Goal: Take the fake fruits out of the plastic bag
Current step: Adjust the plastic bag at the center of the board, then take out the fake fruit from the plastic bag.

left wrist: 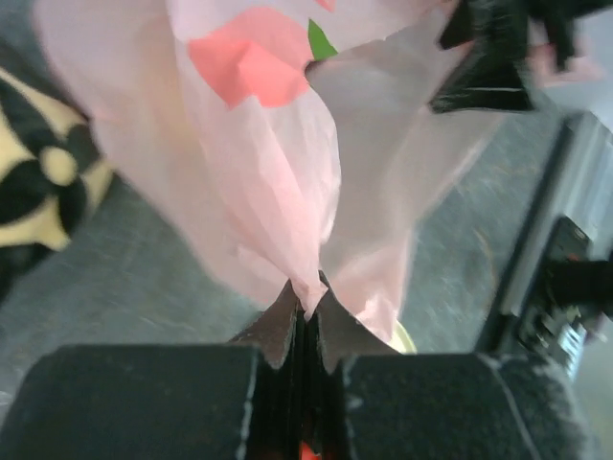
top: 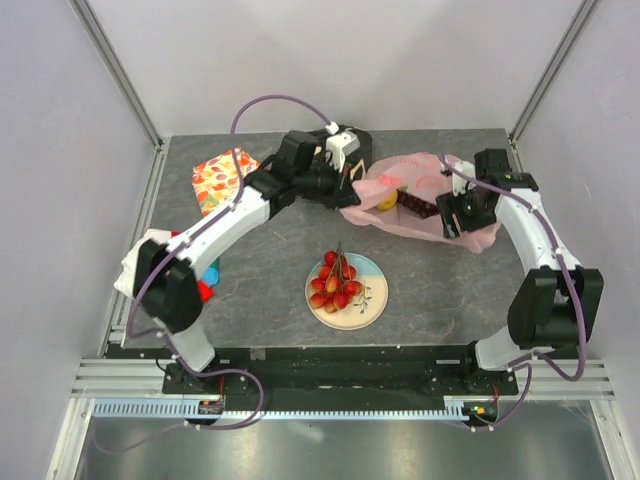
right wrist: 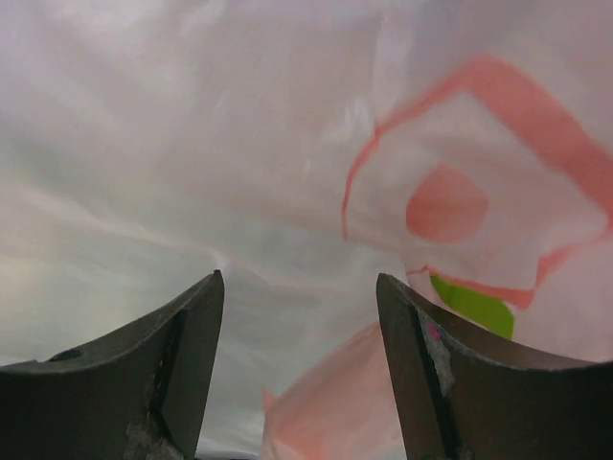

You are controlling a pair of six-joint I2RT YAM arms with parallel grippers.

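Rear right of the grey table [top: 260,290]: pink plastic bag [top: 410,170], crumpled and with its left end held up off the table. Its long axis runs left to right, and the right end slants slightly toward the arm bases.
- Contents showing in its left half: small yellow lemon-like fruit [top: 387,203], with the dark purple grape bunch [top: 415,206] just beside it on the right.
- Left gripper [left wrist: 306,305]: at the bag's left end, fingers pressed together on a gathered fold of the pink film.
- Right gripper [right wrist: 299,287]: over the bag's right half, fingers spread, with film filling the space ahead of them. Contact cannot be told.
- Red fruit cluster [top: 335,285]: out of the bag, on the round plate [top: 372,305] at table centre, with its brown stems pointing rearward.
- Orange leaf-print cloth [top: 222,178]: rear left.
- Black patterned cloth [left wrist: 38,182]: beside the bag in the left wrist view.
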